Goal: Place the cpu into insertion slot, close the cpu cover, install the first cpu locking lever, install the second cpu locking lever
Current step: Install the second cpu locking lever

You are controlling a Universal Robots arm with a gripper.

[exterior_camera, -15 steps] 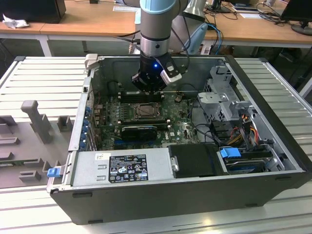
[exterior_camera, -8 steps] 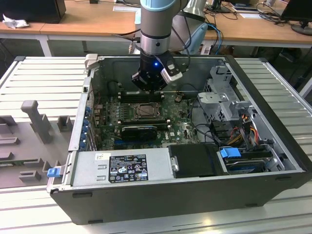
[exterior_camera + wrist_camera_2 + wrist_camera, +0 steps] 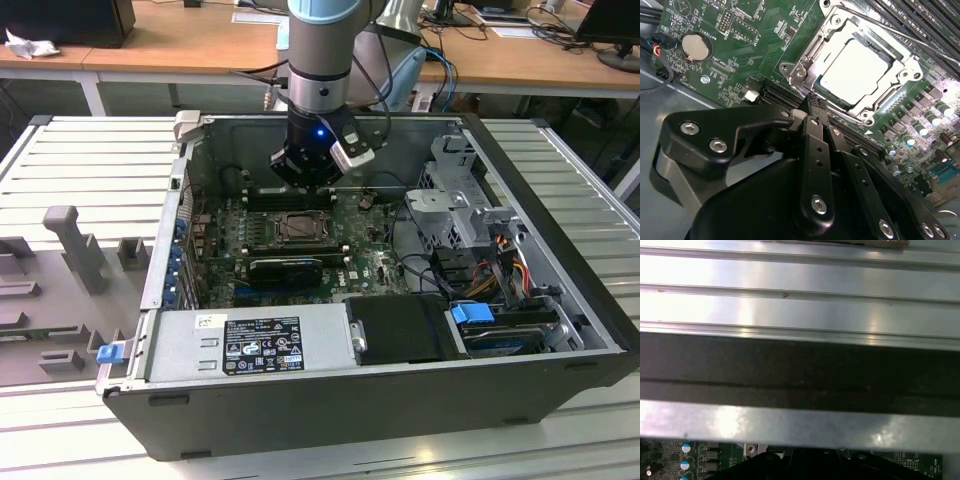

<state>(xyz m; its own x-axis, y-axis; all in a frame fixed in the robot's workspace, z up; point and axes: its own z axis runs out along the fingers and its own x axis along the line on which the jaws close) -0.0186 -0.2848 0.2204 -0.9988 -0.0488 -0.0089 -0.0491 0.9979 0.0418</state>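
The cpu [image 3: 856, 70] lies flat in the insertion slot [image 3: 805, 50], its pale metal face bright under the light. The cpu cover [image 3: 900, 67] is down around it as a silvery frame. A thin metal locking lever [image 3: 880, 26] runs along the socket's side by the memory slots. My gripper [image 3: 812, 100] is shut with nothing between its black fingers, its tip just off the socket's edge. In the exterior view the gripper [image 3: 302, 185] hangs inside the open computer case, a little behind the insertion slot [image 3: 300, 228].
A long black card [image 3: 285, 268] lies in front of the socket, with a grey power supply [image 3: 250, 345] nearer the case front. A drive cage [image 3: 455, 205] and cables fill the exterior view's right. A coin battery [image 3: 694, 46] and memory slots [image 3: 925, 20] flank the socket. The case wall [image 3: 800, 375] is close.
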